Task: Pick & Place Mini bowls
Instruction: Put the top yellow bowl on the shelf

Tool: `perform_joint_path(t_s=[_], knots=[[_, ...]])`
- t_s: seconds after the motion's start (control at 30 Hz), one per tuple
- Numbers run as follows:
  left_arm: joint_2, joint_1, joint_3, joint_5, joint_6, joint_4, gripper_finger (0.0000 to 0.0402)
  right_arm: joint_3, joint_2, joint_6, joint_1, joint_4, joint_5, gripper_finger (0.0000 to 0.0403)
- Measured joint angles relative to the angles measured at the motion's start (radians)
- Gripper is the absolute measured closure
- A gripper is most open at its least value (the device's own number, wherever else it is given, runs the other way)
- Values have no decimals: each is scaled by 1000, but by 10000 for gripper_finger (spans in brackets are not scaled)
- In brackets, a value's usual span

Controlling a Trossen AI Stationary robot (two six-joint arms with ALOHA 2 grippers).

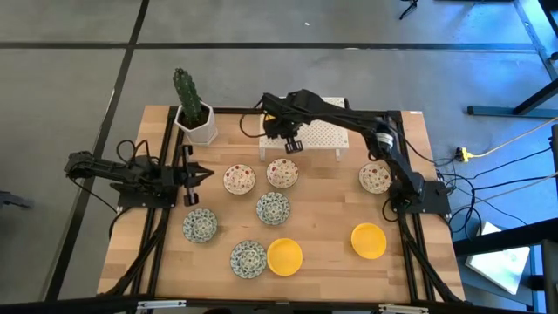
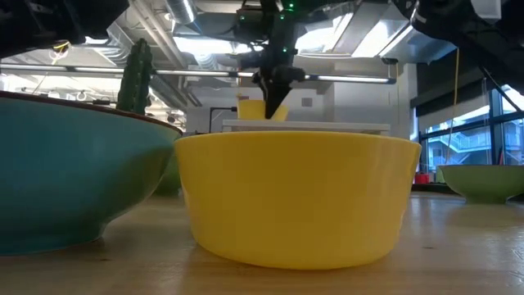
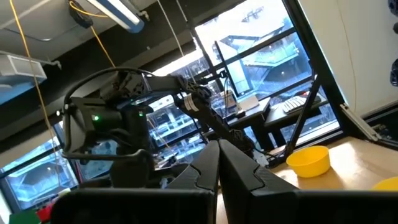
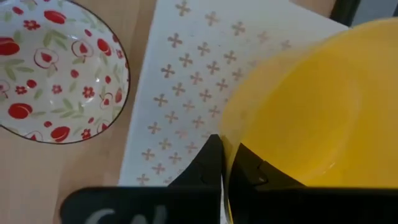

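My right gripper [image 1: 289, 142] is over the left end of the white perforated stand [image 1: 324, 136] at the table's far side, shut on a yellow mini bowl [image 4: 317, 106]. The low view shows that bowl [image 2: 264, 111] at the stand's top [image 2: 327, 125]; whether it rests there I cannot tell. On the table stand three cream bowls with red pattern [image 1: 239, 179], [image 1: 282, 173], [image 1: 375, 178], three blue-green ones [image 1: 273, 208], [image 1: 200, 226], [image 1: 248, 258] and two yellow ones [image 1: 284, 255], [image 1: 369, 240]. My left gripper [image 1: 197, 174] waits shut at the table's left side. My right gripper pinches the yellow bowl's rim [image 4: 225, 134] on the side nearest the camera. One finger [image 4: 208, 163] is outside the wall and the other [image 4: 252, 169] inside the hollow. The fingers come from above, pointing down. The bowl sits upright below them over the white stand.
A cactus in a white pot [image 1: 193, 112] stands at the far left corner. The red-patterned bowl [image 4: 56, 68] lies just beside the stand's left end. Bare wood shows between the bowls near the right and near edges [image 1: 331, 262].
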Motion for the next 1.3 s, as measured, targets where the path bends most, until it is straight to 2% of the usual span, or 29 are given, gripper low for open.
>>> perform_joint_path(t_s=[0.33, 0.67, 0.87, 1.07, 1.3], knots=[[0, 0, 0, 22, 1, 0, 397, 2, 13, -7, 31, -16, 42, 390], [0, 0, 0, 53, -29, 0, 399, 2, 19, -29, 31, 26, 63, 312], [0, 0, 0, 53, -53, 0, 396, 2, 19, -30, 31, 43, 83, 284], [0, 0, 0, 53, -55, 1, 399, 18, 10, -31, 32, 39, 154, 275], [0, 0, 0, 52, -55, 0, 396, 18, -90, -23, 53, 37, 119, 274]])
